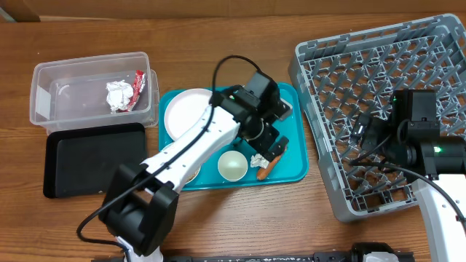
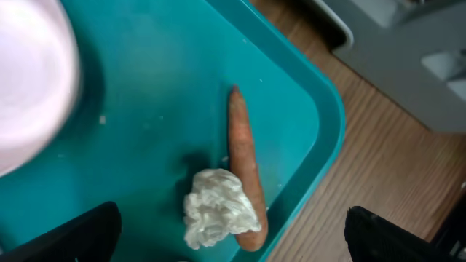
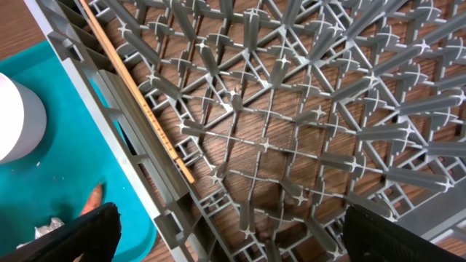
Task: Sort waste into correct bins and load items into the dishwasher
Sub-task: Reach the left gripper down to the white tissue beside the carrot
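Note:
An orange carrot (image 2: pixel 246 175) lies on the teal tray (image 2: pixel 160 94) near its right edge, with a crumpled white tissue (image 2: pixel 215 207) against its lower end; both show in the overhead view, carrot (image 1: pixel 266 167) and tissue (image 1: pixel 258 160). My left gripper (image 1: pixel 274 149) hovers open above them, fingers wide apart (image 2: pixel 233 236). A white plate (image 1: pixel 187 113) and a white cup (image 1: pixel 232 165) sit on the tray. My right gripper (image 1: pixel 368 131) is open and empty over the grey dish rack (image 1: pixel 378 87). A wooden chopstick (image 3: pixel 138 102) lies along the rack's left side.
A clear plastic bin (image 1: pixel 91 87) at the left holds a crumpled tissue and a red wrapper. A black tray (image 1: pixel 91 160) lies below it. The teal tray's edge and the cup (image 3: pixel 18 120) show in the right wrist view.

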Available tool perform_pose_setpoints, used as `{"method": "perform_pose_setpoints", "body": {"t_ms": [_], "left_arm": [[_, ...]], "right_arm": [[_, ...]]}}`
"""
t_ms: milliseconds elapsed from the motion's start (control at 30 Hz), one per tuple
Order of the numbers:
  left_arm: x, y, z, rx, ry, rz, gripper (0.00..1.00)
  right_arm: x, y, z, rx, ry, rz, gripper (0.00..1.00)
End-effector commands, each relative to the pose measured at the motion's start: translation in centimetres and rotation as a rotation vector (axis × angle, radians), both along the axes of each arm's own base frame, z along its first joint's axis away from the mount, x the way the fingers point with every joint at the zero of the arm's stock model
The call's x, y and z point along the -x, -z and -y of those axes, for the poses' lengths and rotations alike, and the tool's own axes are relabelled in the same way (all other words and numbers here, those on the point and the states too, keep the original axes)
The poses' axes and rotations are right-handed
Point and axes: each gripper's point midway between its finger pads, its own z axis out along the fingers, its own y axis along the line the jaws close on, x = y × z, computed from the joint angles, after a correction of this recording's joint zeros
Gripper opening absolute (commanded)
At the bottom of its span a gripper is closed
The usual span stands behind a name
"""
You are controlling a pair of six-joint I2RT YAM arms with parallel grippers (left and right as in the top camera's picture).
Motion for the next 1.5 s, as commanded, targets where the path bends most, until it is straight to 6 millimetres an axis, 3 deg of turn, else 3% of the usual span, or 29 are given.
{"method": "perform_pose_setpoints", "body": {"t_ms": [0,267,467,700,767,900,1133,1200,1233,1367,1467], "left_arm": [[1.0,1.8,0.1,-0.02,0.061,-0.043,1.0],[2.5,5.1,-1.0,-0.103,0.07,-0.154,0.96],[2.7,6.4,-1.2,-0.121,0.07,-0.185,0.81],[2.6,6.4,-1.1,-0.119,0.071,-0.181,0.44],[2.6,6.4,-1.1,-0.12,0.07,-0.18,0.19],[2.4,6.4,-1.1,-0.118,0.069,-0.174,0.04],[2.1,6.3,-1.1,-0.117,0.066,-0.161,0.05],[2.1,6.3,-1.0,-0.117,0.066,-0.161,0.25],[2.1,6.3,-1.0,-0.117,0.066,-0.16,0.29],[1.9,6.3,-0.9,-0.112,0.067,-0.153,0.63],[1.8,6.3,-0.8,-0.109,0.066,-0.148,0.66]], "right_arm": [[-0.4,-1.2,0.2,-0.005,0.01,0.041,1.0],[-0.4,-1.2,0.1,-0.005,0.01,0.041,1.0],[-0.4,-1.2,0.2,-0.005,0.01,0.041,1.0],[-0.4,-1.2,0.2,-0.005,0.01,0.041,1.0],[-0.4,-1.2,0.2,-0.005,0.01,0.042,1.0],[-0.4,-1.2,0.2,-0.005,0.01,0.041,1.0],[-0.3,-1.2,0.2,-0.005,0.01,0.041,1.0],[-0.3,-1.2,0.2,-0.005,0.01,0.04,1.0],[-0.3,-1.2,0.2,-0.005,0.01,0.04,1.0],[-0.3,-1.2,0.2,-0.005,0.01,0.04,1.0],[-0.3,-1.2,0.2,-0.005,0.01,0.04,1.0]]}}
